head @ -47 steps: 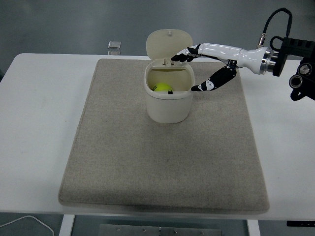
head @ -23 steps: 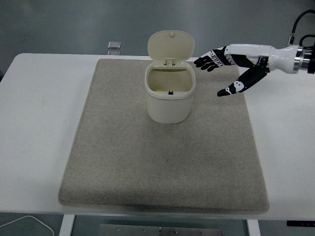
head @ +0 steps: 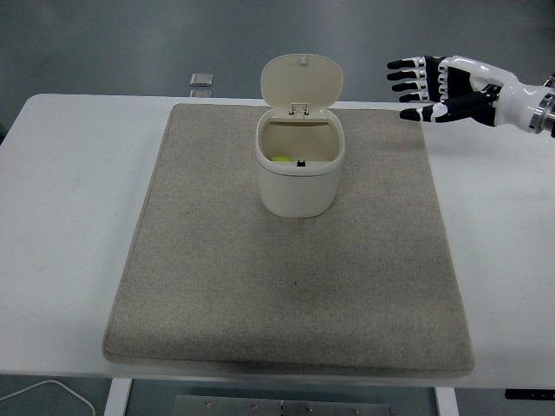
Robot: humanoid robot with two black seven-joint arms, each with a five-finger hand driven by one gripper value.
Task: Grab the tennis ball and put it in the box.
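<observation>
With the tennis ball (head: 279, 159) lying inside the lidded box (head: 299, 173), your right hand (head: 434, 87) is hovering spread wide and empty; next, you are likely parking it off the desk (head: 69, 173).

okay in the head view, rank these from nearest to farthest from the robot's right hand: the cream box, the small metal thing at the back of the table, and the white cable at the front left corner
Measured from the right hand, open at the upper right:
1. Cream box, lid up, at the mat's back centre, left of the hand.
2. Small metal object, on the table's back edge, farther left.
3. White cable, bottom-left corner, by far the farthest.
</observation>
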